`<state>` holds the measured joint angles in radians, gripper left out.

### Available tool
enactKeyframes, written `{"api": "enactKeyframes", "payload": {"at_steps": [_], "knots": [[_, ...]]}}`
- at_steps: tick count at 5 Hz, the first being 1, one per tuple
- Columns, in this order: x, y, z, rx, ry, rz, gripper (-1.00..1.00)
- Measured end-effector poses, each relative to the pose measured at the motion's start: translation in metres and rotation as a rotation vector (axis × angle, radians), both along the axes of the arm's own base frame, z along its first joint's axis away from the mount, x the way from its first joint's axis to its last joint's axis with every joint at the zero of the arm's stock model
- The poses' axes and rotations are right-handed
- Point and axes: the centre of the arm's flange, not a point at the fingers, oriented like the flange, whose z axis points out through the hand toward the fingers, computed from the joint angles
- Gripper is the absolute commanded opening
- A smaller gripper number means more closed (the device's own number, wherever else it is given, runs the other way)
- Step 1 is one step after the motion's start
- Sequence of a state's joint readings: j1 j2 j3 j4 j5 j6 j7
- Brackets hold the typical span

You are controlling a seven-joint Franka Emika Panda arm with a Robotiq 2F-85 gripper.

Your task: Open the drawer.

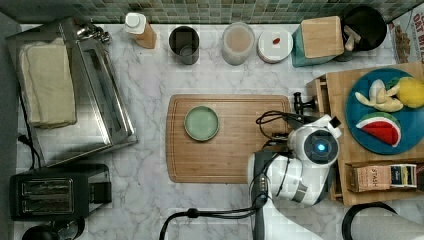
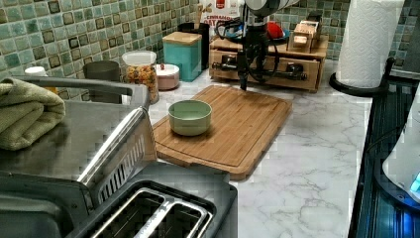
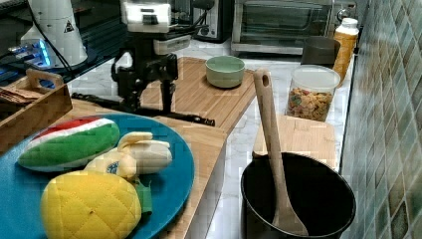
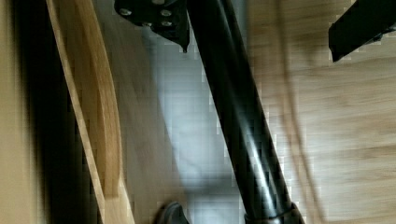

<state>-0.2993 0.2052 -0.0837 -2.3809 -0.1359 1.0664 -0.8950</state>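
Observation:
The light-wood drawer (image 2: 265,68) sits low in a wooden stand at the top view's right, and its long black bar handle (image 3: 189,118) faces the cutting board. My gripper (image 3: 149,102) is open and points down over the handle, one finger on each side of the bar. In the wrist view the handle (image 4: 243,140) runs between the two fingertips (image 4: 175,30), close against one and apart from the other. Beside the drawer's front plank (image 4: 100,121), the wrist view shows a dark gap. In the left view my gripper (image 2: 246,82) hangs in front of the drawer's middle.
A bamboo cutting board (image 1: 230,155) with a green bowl (image 1: 201,123) lies just in front of the drawer. On the stand are a blue plate (image 1: 367,135) of toy fruit and a tea box. Jars line the back wall; a toaster oven (image 1: 95,95) and toaster stand far left.

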Motion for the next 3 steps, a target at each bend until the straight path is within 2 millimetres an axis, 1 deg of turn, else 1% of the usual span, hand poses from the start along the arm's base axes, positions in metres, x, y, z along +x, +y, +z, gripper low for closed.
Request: {"api": "enactKeyframes", "payload": {"at_steps": [1, 2, 3], "knots": [[0.003, 0.044, -0.006, 0.016, 0.016, 0.041, 1.0], [0.004, 0.094, -0.009, 0.043, 0.023, 0.109, 1.0], [0.0, 0.142, -0.014, 0.061, 0.065, 0.195, 1.0]]}}
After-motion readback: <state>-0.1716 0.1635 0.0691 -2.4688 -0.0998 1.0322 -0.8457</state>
